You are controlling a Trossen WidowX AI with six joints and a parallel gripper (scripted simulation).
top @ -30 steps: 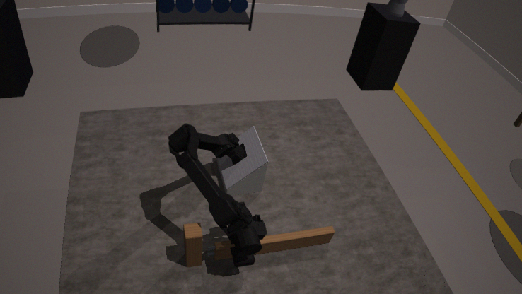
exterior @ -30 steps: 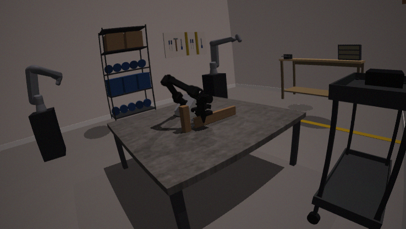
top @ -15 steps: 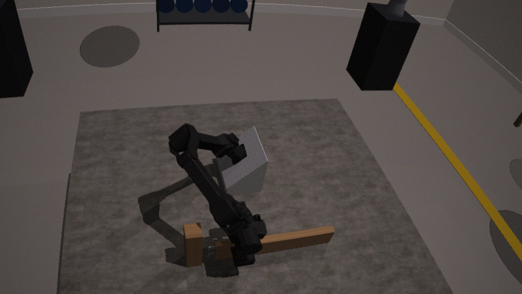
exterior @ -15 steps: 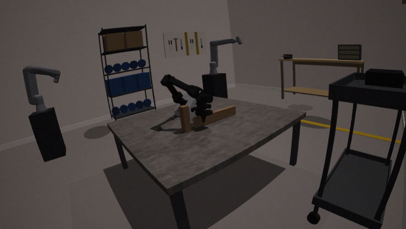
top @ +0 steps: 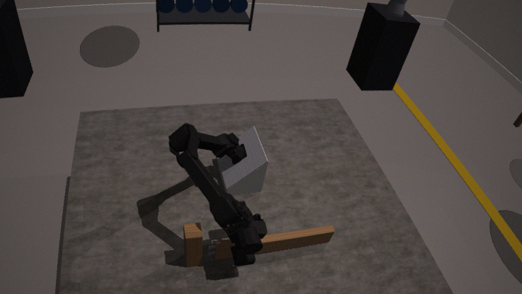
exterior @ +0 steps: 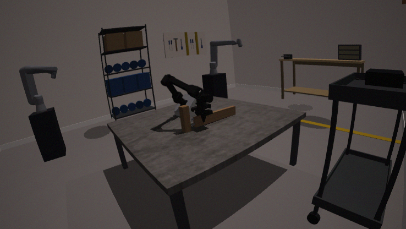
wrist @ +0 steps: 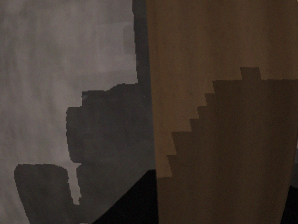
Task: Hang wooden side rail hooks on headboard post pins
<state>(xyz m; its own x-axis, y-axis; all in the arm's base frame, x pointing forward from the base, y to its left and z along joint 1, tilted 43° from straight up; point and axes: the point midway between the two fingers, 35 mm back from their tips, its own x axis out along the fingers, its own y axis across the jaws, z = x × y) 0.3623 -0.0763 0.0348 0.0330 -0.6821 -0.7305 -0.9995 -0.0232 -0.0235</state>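
The wooden side rail [top: 299, 236] [exterior: 220, 114] [wrist: 213, 96] lies across the table, its hook end raised close to the upright wooden headboard post [top: 192, 244] [exterior: 184, 122]. The two steel hooks [top: 211, 249] show as small grey pieces at the rail's end, a little apart from the post's face. My gripper [top: 245, 251] [exterior: 202, 116] is shut on the rail near that hook end. The rail's far end rests on the table to the right. The pins inside the post's slot are hidden. In the wrist view the rail fills the right half.
A grey slanted block [top: 245, 164] stands at the arm's base behind the rail. The table [top: 329, 153] [exterior: 227, 147] is a mottled grey slab. A black cart [exterior: 366, 142] stands to the right, and a shelf rack [exterior: 127, 71] behind.
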